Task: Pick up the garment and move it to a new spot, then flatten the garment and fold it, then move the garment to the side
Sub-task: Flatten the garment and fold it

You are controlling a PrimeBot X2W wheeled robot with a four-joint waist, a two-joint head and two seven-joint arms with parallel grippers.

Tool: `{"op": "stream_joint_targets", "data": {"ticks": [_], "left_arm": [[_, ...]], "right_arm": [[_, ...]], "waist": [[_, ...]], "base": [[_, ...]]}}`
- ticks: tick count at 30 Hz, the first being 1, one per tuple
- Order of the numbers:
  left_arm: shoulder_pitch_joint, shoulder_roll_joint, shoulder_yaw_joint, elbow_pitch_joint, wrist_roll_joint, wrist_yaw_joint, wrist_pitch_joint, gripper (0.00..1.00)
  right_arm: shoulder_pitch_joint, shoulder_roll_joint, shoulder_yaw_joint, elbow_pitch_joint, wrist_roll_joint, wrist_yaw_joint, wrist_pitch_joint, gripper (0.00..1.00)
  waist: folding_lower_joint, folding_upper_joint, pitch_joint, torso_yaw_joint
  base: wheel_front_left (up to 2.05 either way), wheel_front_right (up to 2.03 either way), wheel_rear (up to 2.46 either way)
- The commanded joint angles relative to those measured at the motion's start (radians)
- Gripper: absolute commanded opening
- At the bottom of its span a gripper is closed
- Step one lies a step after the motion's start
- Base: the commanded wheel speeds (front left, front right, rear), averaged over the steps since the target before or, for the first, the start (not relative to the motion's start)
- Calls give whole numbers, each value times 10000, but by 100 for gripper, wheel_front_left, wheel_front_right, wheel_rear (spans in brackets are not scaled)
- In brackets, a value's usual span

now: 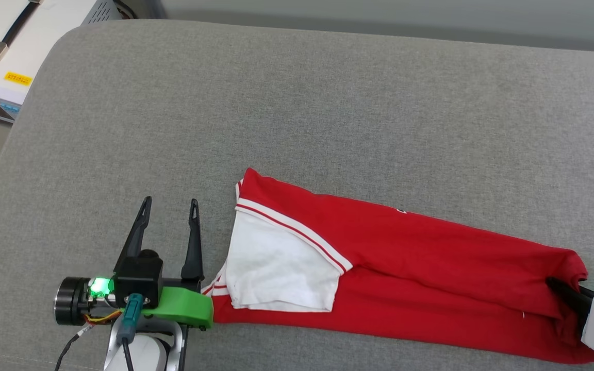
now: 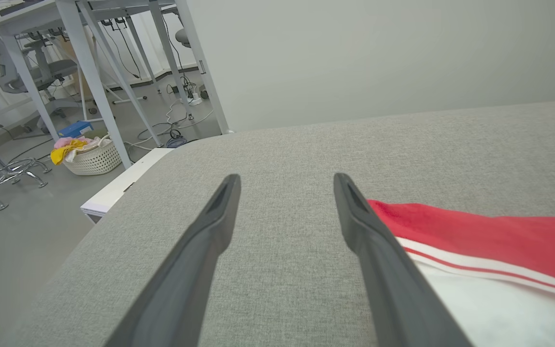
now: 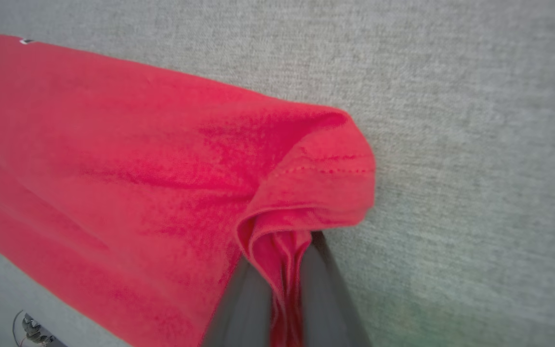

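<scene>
The garment (image 1: 431, 263) lies along the grey cushion's (image 1: 276, 103) near side, and the right end effector (image 1: 567, 296) clamps only a bunched right-end fold that could slip free, while the left end effector (image 1: 169, 204) gapes empty.

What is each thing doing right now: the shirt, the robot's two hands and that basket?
garment: folded into a long strip, lying on the grey cushion
left gripper: open, empty, beside the white sleeve
right gripper: shut on the garment's end
basket: on the floor, holding yellow and pink cloths
</scene>
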Motion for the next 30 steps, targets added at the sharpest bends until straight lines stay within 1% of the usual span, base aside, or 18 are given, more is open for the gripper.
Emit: {"op": "stream_joint_targets", "data": {"ticks": [1,8,11,15,18,20,24,30], "left_arm": [[226,-99,132,16,200,-97,-56,100],[610,-290,507,115,707,-468,-57,100],[694,-336,612,158,876,-624,-57,100],[800,-423,665,211,1063,-776,-57,100],[882,-481,693,260,1167,-851,-57,100],[933,-520,718,292,1207,-882,-57,100],[1044,-579,842,328,1251,-942,-57,100],[1054,-696,960,367,1305,-1080,-57,100]], "right_arm": [[129,122,164,185,32,19,-25,0],[332,-621,-508,485,178,19,-407,0],[392,-1005,-781,713,33,19,-438,0],[428,-1282,-1035,937,-150,19,-348,0],[528,-1347,-1158,877,-182,19,-235,0],[643,-1366,-1221,703,-180,19,-164,0],[976,-1325,-1359,-145,-12,19,52,0],[1068,-918,-1365,-1807,330,19,631,0]], "waist": [[0,0,-156,-84],[0,0,-519,-238],[0,0,-635,-289],[0,0,-774,-354],[0,0,-891,-372],[0,0,-961,-379],[0,0,-1086,-395],[0,0,-1025,-397]], "base": [[0,0,0],[0,0,0],[0,0,0],[0,0,0],[0,0,0],[0,0,0],[0,0,0],[0,0,0]]}}
